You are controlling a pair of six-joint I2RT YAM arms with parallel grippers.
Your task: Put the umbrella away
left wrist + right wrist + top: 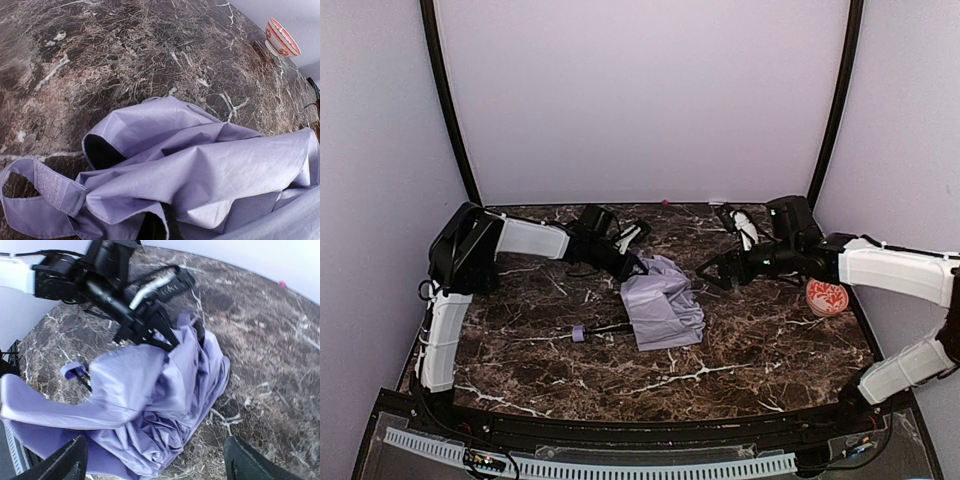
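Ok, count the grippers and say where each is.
2. The left gripper is shut on the far edge of the umbrella; the right gripper is open by its right edge.

The umbrella (pixel 663 312) is thin, creased lavender cloth with a soft sheen, and the tabletop (pixel 750 350) is smooth, glossy brown veined marble.

I see a dark brown marble tabletop (pixel 750 350) veined in white, with a red-and-white patterned bowl (pixel 827 298) near its right edge; a tiny pink speck (pixel 665 202) lies at the far edge, by the pale backdrop (pixel 640 90)
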